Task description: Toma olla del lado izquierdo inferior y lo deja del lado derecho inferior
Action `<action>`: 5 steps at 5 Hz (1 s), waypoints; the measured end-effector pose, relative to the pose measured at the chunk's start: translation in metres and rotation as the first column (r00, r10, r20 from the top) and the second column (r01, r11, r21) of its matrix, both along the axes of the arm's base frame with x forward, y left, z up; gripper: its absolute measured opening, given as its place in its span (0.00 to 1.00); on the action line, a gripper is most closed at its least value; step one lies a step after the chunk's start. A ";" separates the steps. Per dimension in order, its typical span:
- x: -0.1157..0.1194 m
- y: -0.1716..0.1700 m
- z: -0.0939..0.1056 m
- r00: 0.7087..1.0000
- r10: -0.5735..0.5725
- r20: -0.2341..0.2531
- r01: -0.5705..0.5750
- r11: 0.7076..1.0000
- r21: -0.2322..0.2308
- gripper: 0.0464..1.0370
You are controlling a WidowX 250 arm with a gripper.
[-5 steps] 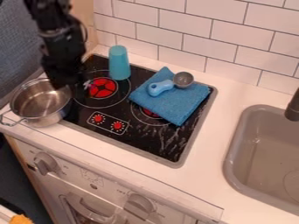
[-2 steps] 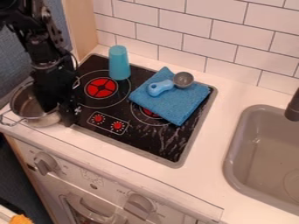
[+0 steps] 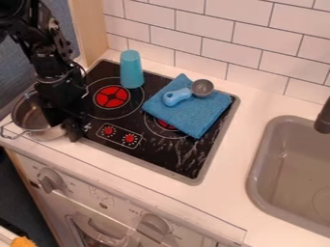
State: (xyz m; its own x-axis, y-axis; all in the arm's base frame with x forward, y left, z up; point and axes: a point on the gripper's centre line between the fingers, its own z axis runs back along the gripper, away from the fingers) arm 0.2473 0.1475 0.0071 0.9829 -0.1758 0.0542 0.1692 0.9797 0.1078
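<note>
"Taking twelve as the top of the view, where's the metal pot [image 3: 27, 115]?"

"Far out at nine o'clock, upright, on the 9 o'clock side of the black stovetop [image 3: 169, 153]. Its looped handle [image 3: 9, 130] points to about eight."

"And the gripper [image 3: 66, 128]?"

"Hanging down at the pot's 3 o'clock side, overlapping that part of the rim from this angle. So from the gripper, the pot lies at nine, right up close."

"Clamped on it, then?"

"I can't tell. Its fingers are apart, but it's too dark there to say whether it's gripping the wall."

"What else is around?"

"From the gripper, a blue cup [image 3: 131, 70] stands between one and two, on the stovetop. Toward three, there's a folded blue cloth [image 3: 193, 116] with a blue-handled metal scoop [image 3: 202, 88] on it. The grey sink [image 3: 290, 169] is well apart, between three and four."
</note>
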 end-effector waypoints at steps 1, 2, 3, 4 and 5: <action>0.000 -0.002 0.000 1.000 -0.003 0.001 0.003 1.000 0.005 0.33; -0.002 -0.004 0.002 1.000 -0.004 -0.025 0.004 1.000 -0.019 0.12; 0.000 -0.003 0.003 1.000 0.003 -0.024 -0.004 1.000 -0.020 0.05; -0.002 0.002 0.004 0.999 0.028 -0.027 -0.028 1.000 -0.008 0.04; -0.001 0.006 0.008 0.998 0.057 -0.021 -0.057 0.998 -0.008 0.04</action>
State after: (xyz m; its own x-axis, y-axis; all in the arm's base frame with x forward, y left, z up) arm 0.2458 0.1540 0.0146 0.9922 -0.1194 0.0352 0.1156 0.9887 0.0959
